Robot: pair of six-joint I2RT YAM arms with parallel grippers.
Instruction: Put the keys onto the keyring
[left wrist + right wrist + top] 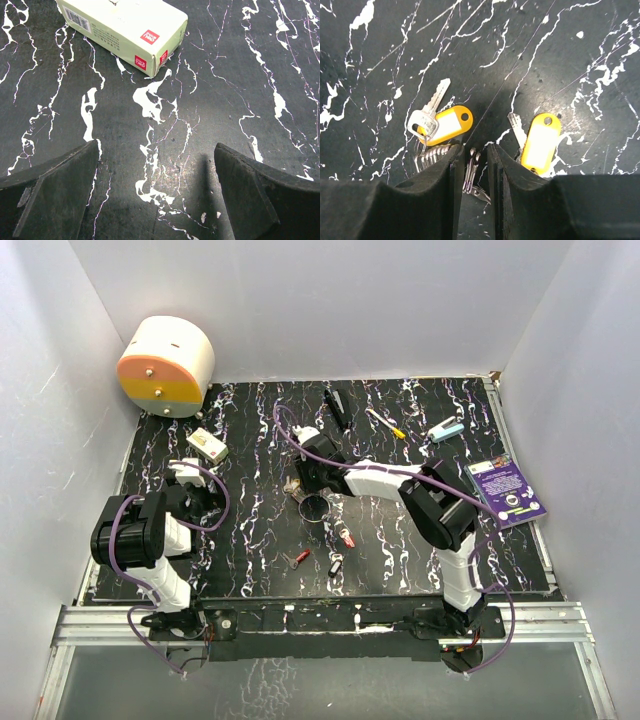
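Evidently the right arm is placed for the fiddly part of the job: it stretches to the middle of the desk [250, 540] so that the right gripper [300, 486] sits over the cluster where the keyring [319, 507] lies, just beside its tip. The left gripper [190, 478] hangs off to the side near a small pale box [207, 445], its jaws spread wide with nothing between them, which reads as keeping out of the way rather than helping. Three loose keys lie nearer the arm bases, apart from the ring: a red-headed key [347, 538], a second red key [302, 556] and a darker key [335, 564], so the threading is judged to be far from done. The overhead view gives this layout but hides what happens at the right arm's fingertips. The right wrist view supplies that: the jaws stand only a narrow slit apart, with thin silver metal strips [470, 170] in the slit, and whether these are pinched or merely straddled cannot be told. It also shows a yellow-tagged key [445, 122] left of the fingers and a second yellow tag [540, 142] to their right, both too small to make out from above. The left wrist view adds only bare marbled surface and the box's corner.
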